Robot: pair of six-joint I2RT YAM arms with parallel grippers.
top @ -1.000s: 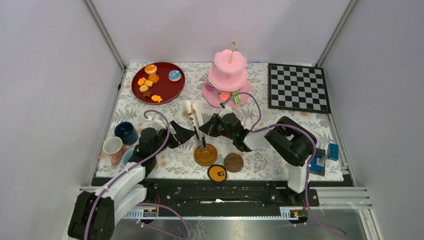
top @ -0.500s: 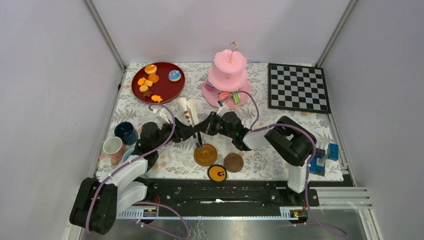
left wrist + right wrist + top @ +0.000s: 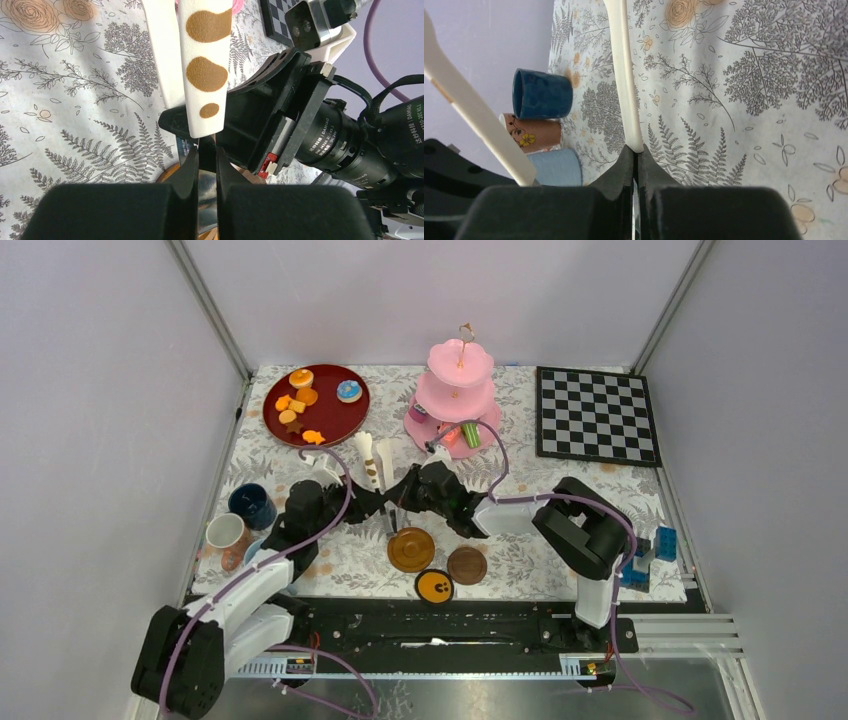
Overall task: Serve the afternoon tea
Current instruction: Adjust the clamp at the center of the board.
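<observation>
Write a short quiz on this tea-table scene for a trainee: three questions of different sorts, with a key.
1. True or false: the top tier of the pink cake stand is loaded.
2. How many cups show in the right wrist view? A one, B three, C five.
3. Short answer: what are the left gripper and the right gripper each closed on?
Key: 1 false; 2 B; 3 the right on a white handle, the left on what looks like the foot of the spotted handle.
</observation>
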